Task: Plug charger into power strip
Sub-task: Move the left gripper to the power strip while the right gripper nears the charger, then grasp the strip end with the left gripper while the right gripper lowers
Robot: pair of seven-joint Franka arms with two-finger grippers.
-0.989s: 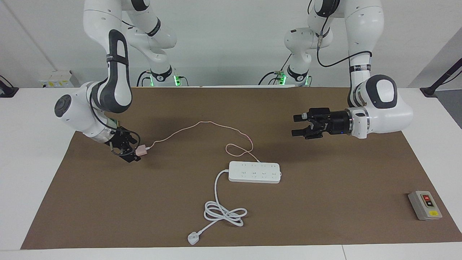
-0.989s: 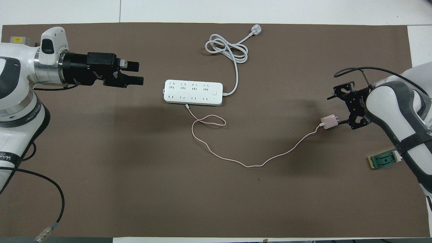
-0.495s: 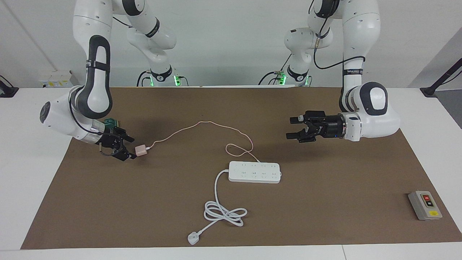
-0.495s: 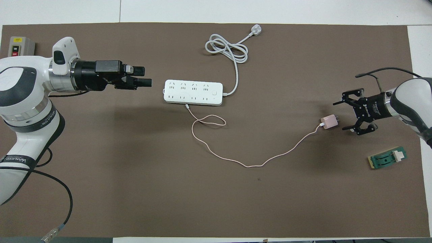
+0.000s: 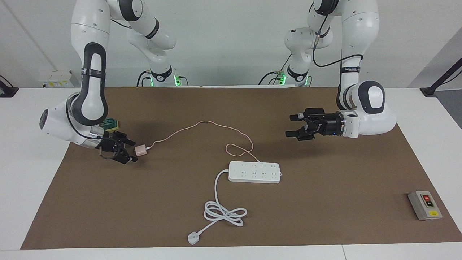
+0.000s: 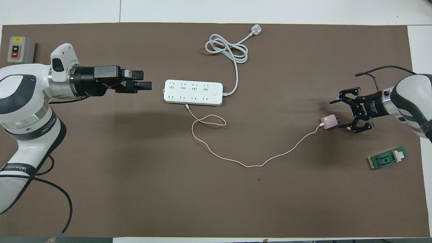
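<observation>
Charger [image 6: 329,122] prongs, visible only overhead, face the gaping, empty right claw [image 6: 339,114]; left claw [image 5: 295,125] hovers, gaping.

Pink cube charger [image 5: 140,150] lies at frame's middle left, unplugged; white power strip [image 5: 254,172] lies flat near centre.

The right pincer [image 5: 130,151] stands open just beside the charger [image 5: 141,150] on the worktop [image 5: 325,202]; the left pincer [image 5: 293,126], open, hangs well apart from the power strip [image 5: 254,172].
</observation>
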